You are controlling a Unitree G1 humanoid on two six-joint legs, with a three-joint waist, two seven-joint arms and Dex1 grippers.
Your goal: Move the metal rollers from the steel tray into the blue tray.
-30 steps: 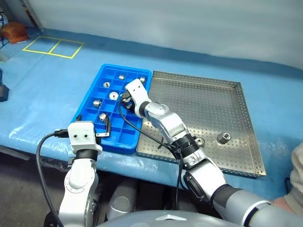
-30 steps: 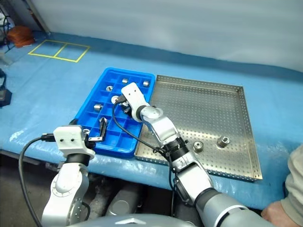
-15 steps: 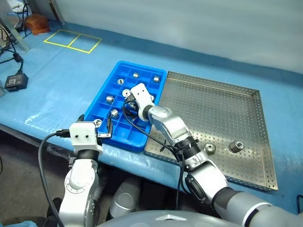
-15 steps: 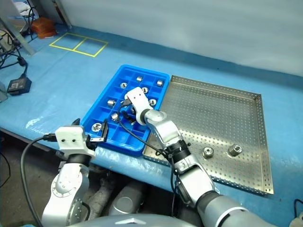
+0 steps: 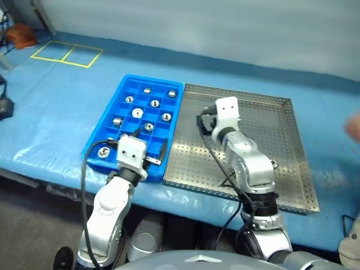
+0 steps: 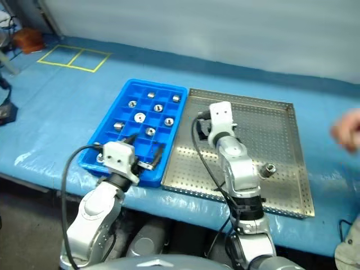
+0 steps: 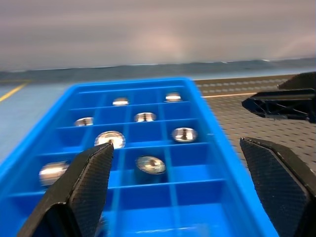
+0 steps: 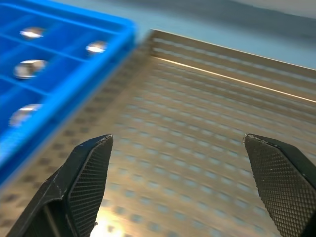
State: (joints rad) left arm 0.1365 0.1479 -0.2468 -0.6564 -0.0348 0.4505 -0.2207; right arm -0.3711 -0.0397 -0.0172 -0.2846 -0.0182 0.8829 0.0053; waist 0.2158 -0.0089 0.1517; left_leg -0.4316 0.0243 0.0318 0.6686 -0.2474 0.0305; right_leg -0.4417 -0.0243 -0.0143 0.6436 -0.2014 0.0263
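From the head views we saw the blue tray (image 5: pixel 112 138) and the steel tray (image 5: pixel 281 169) lying side by side, touching, on the blue-covered bench (image 5: pixel 50 107). We counted at least nine rollers (image 5: pixel 138 112) in the blue tray's compartments, one to a cell. The right eye view showed one roller (image 6: pixel 268 168) left on the steel tray near its right rim; in the left eye view the right arm nearly hid it.

The left wrist view looked along the blue tray and also caught the black fingers (image 7: pixel 279 104) of the other arm over the steel tray. The right wrist view showed the steel tray's dotted floor.

The left hand (image 7: pixel 182 192) hung over the blue tray's near end, fingers wide apart and empty. The right hand (image 8: pixel 185 190) was over the steel tray, fingers likewise apart, empty.

A blurred hand of a person (image 6: pixel 346 129) showed at the right edge.
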